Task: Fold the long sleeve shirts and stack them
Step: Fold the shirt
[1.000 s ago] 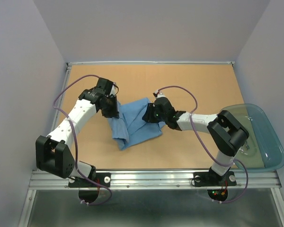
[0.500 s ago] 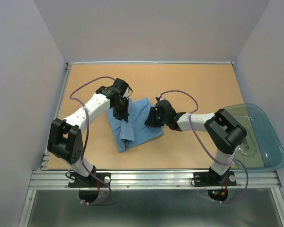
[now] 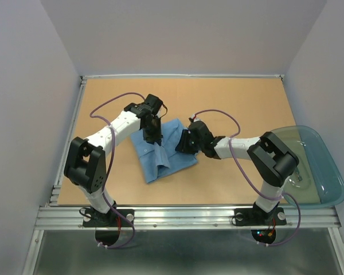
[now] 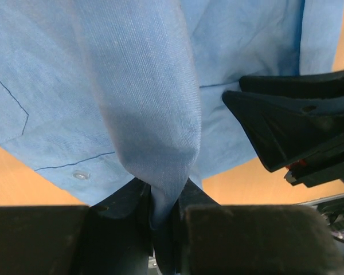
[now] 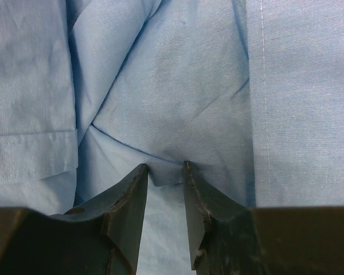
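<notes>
- Clamping a bunched fold of the light blue shirt [image 4: 143, 103] in the left gripper [image 4: 163, 200], jaws drawn narrow with the cloth pinched between them and draping away from the tips.
- Straddling a small ridge of the same cloth with the right gripper [image 5: 165, 172], jaws part open around the pleat, wrinkles fanning out from the tips.
- Judging the step in hand as carrying one side of the garment over its body to make a fold, with the right gripper resting on the cloth.
- Doing it well: lifting the held fold only enough to clear the layers beneath, drawing it across evenly, and pulling lightly so the thin weave is lying taut, not bunched.
- Lowering flat before letting go, so the edge is landing straight and not rolling back.
- Watching for thin cloth sliding out of the narrow left pinch, and for lower layers dragging along.
- Lying rumpled near the middle of the table [image 3: 241, 103], directly beneath both grippers and touching each: left one over its far middle, right one at its right edge, the two near each other.
- Sitting well apart from the teal tub [image 3: 327, 172] at the right near corner.
</notes>
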Tool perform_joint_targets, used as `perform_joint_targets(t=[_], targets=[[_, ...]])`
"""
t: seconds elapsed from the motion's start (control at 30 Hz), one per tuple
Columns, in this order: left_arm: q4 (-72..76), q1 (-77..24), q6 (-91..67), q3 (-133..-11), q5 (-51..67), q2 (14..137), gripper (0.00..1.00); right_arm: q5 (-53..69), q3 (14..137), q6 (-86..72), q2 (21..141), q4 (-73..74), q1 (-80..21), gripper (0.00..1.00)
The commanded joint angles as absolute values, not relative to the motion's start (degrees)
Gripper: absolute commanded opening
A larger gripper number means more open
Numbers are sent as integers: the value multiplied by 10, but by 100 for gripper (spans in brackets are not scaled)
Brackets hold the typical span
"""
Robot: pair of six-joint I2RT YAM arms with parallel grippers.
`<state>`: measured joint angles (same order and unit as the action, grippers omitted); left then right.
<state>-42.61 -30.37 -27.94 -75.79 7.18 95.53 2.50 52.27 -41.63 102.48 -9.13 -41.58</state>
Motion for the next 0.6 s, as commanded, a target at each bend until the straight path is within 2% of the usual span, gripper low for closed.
perform_joint_targets(t=[0.0, 0.3, 0.57], targets=[[-408, -303, -314, -778, 54, 933, 0, 25, 505, -413, 1022, -105, -414, 37], [-405, -274, -326, -751, 35, 897, 0, 16, 504, -395, 996, -104, -414, 37], [-395, -280, -328, -757, 56, 932, 0, 13, 505, -397, 993, -104, -414, 37]])
